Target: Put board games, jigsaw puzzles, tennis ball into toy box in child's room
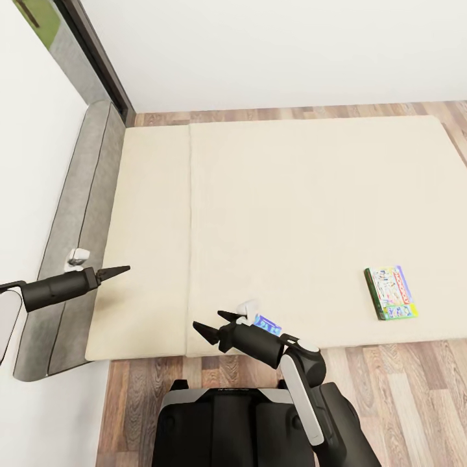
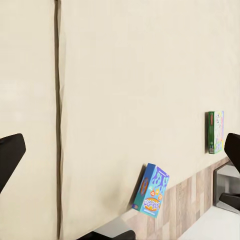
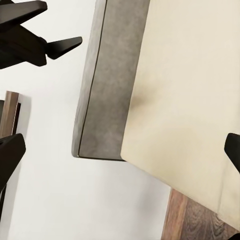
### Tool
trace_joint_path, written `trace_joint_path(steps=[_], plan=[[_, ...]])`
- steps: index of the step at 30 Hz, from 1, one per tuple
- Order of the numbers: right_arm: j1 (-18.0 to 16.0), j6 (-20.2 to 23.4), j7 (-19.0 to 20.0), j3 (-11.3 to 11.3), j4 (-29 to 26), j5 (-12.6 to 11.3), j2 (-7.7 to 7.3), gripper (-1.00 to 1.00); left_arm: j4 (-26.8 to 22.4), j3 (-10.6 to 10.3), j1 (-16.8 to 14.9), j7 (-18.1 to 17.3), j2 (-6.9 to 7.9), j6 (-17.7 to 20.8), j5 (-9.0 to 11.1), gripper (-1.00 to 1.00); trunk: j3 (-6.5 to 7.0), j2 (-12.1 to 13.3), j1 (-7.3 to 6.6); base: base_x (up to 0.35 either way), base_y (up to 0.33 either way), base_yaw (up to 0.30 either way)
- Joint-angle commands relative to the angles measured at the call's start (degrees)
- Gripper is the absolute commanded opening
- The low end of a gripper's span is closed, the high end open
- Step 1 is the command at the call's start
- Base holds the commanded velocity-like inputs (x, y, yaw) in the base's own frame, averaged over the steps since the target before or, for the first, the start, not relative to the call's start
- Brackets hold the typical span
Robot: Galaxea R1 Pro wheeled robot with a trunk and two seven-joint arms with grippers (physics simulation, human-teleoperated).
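Two board games lie on the cream bed [image 1: 292,214]. A green board game [image 1: 391,293] lies flat near the bed's front right edge; the left wrist view also catches the green board game [image 2: 216,132]. A blue board game [image 1: 267,323] sits at the front edge, partly hidden behind my right arm, and in the left wrist view the blue board game [image 2: 151,190] lies flat, face up. My right gripper [image 1: 217,322] hangs open just left of the blue box, holding nothing. My left gripper [image 1: 120,270] is open over the bed's left strip, far from both boxes.
A grey padded headboard [image 1: 78,214] runs along the bed's left side against a white wall. Wooden floor [image 1: 402,383] lies in front of and behind the bed. A dark door frame [image 1: 97,58] stands at the back left. My base [image 1: 227,421] sits at the bed's front edge.
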Motion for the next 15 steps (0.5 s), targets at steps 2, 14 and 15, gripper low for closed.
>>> trace_joint_path(steps=[2, 14, 15], plan=[[0.0, 0.4, 0.0, -0.1, 0.0, -0.4, 0.02, 1.0, 0.0, 0.0, 0.0, -0.3, 0.0, 0.2, -0.2, 1.0, -0.06, -0.1, 0.03, 0.0, 0.0, 0.0], [0.0, 0.7, 0.0, -0.8, -0.4, -1.0, 0.02, 1.0, 0.0, 0.0, 0.0, -0.3, 0.0, 0.2, -0.2, 1.0, -0.06, -0.1, 0.03, 0.0, 0.0, 0.0], [0.0, 0.7, 0.0, -0.9, -0.4, -1.1, 0.02, 1.0, 0.0, 0.0, 0.0, -0.3, 0.0, 0.2, -0.2, 1.0, -0.06, -0.1, 0.03, 0.0, 0.0, 0.0]])
